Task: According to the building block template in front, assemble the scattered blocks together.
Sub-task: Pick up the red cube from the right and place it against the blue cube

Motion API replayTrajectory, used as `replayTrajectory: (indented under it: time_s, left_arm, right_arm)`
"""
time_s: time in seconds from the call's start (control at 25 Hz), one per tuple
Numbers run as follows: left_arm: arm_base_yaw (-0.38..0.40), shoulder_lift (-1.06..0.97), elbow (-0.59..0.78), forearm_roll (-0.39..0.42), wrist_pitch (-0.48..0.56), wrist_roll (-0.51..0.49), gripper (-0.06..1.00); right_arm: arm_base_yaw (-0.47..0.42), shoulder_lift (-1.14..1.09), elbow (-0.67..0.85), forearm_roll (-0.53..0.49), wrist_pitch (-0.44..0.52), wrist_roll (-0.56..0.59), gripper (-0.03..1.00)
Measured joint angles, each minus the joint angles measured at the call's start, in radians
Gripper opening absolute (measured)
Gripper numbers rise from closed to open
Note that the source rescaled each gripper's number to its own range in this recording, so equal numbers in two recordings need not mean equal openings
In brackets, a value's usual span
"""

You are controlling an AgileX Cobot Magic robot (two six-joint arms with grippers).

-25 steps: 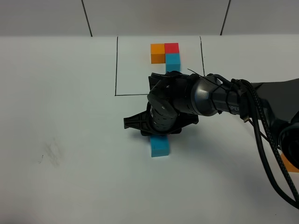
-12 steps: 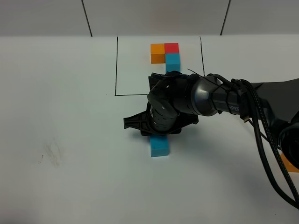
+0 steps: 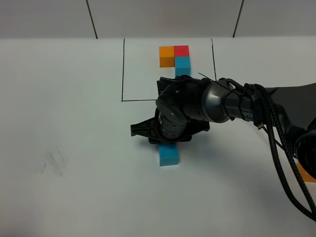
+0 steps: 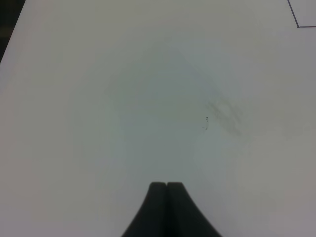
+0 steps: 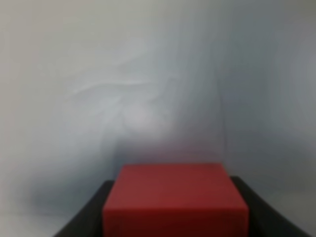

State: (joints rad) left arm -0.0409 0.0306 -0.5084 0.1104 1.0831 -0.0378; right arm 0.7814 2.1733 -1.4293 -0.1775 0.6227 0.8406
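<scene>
While the right gripper (image 5: 175,210) grasps the red block (image 5: 175,197), its two dark fingers (image 5: 91,217) lie against the block's opposite flanks. The right wrist view shows only blurred white table (image 3: 74,123) beyond the block.

Exterior high view:
- The red block is hidden under the wrist of the right arm (image 3: 217,103), which reaches across to mid-table.
- The blue block (image 3: 168,154) lies flat on the table at 6 o'clock of that wrist. Its far edge is covered by the wrist.
- Cannot tell whether the red block touches the blue block.
- The orange block (image 3: 306,174) shows only as a sliver at the 4 o'clock edge of the view. It sits behind the arm's cables (image 3: 281,158), well apart from the blue block.

The template (image 3: 175,57) sits at 12 o'clock on the table, inside the drawn rectangle (image 3: 122,69). It is three joined cubes in an L, with orange at 9 o'clock of red and blue at 6 o'clock of red. Its blue cube is just at 12 o'clock of the arm's wrist.

The left gripper (image 4: 166,190) has its fingertips clenched together with nothing between them. It hangs over bare table. A faint grey smudge (image 4: 222,111) lies at 1 o'clock of the tips, and a corner of black line shows at the view's 1 o'clock edge.
</scene>
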Motion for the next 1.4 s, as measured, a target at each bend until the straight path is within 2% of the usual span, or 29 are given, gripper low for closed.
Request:
replayTrajectory:
  time_s: [0.64, 0.72, 0.88, 1.0, 1.2, 1.4]
  left_arm:
    - [0.0, 0.0, 0.0, 0.0, 0.0, 0.0, 0.0]
    - [0.0, 0.0, 0.0, 0.0, 0.0, 0.0, 0.0]
    - [0.0, 0.0, 0.0, 0.0, 0.0, 0.0, 0.0]
    - [0.0, 0.0, 0.0, 0.0, 0.0, 0.0, 0.0]
    - [0.0, 0.0, 0.0, 0.0, 0.0, 0.0, 0.0]
    - [0.0, 0.0, 0.0, 0.0, 0.0, 0.0, 0.0]
  right_arm:
    - [0.0, 0.0, -0.001, -0.007, -0.026, -0.001, 0.43]
    - [0.0, 0.0, -0.001, -0.028, -0.026, -0.001, 0.49]
    - [0.0, 0.0, -0.001, -0.042, -0.026, 0.001, 0.79]
    - [0.0, 0.0, -0.001, -0.042, -0.028, 0.002, 0.95]
    - [0.0, 0.0, -0.001, -0.041, -0.028, 0.002, 1.0]
    - [0.0, 0.0, -0.003, 0.013, -0.02, 0.002, 0.91]
